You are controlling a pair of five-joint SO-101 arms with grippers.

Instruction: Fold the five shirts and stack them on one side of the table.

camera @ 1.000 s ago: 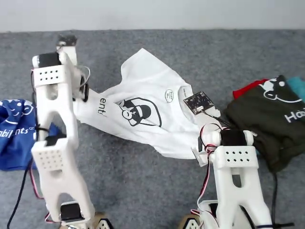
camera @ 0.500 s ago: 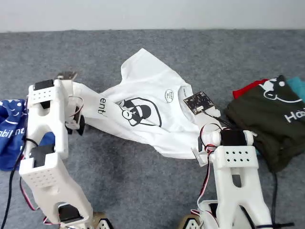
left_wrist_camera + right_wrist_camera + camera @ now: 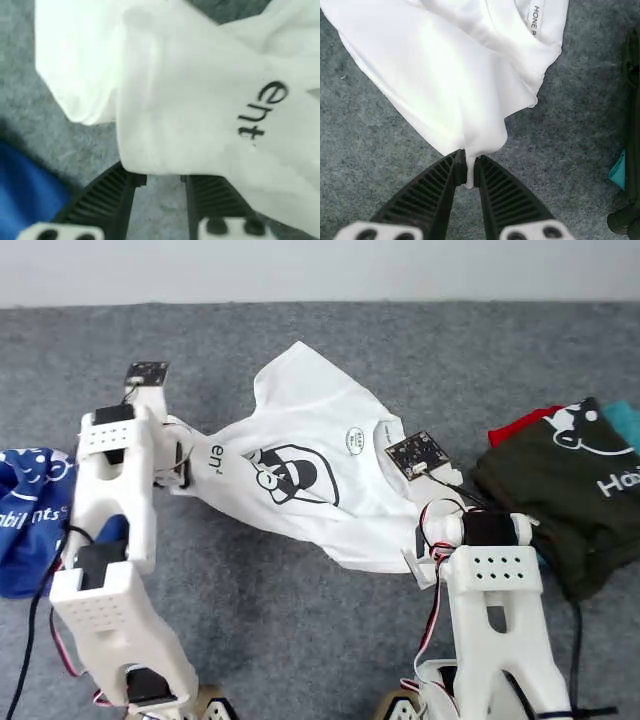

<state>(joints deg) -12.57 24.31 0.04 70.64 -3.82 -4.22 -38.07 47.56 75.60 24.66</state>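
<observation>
A white shirt point(image 3: 310, 475) with a black print lies crumpled across the middle of the grey table. My left gripper point(image 3: 159, 176) is at the shirt's left edge, beside the black lettering point(image 3: 262, 112), part open and not yet holding the cloth. In the high view the left gripper point(image 3: 180, 468) meets that bunched edge. My right gripper point(image 3: 468, 170) is shut on a thin corner of the white shirt point(image 3: 445, 75) at its right side, under the right arm point(image 3: 485, 560).
A blue shirt point(image 3: 30, 510) lies at the table's left edge, close behind the left arm, and also shows as the blue shirt point(image 3: 25, 192). A pile with a dark shirt point(image 3: 560, 495) on top, red and teal beneath, sits at the right.
The left arm came down close to the table, shifting only a little sideways; the left edge is now more bunched. The right arm has not moved.
</observation>
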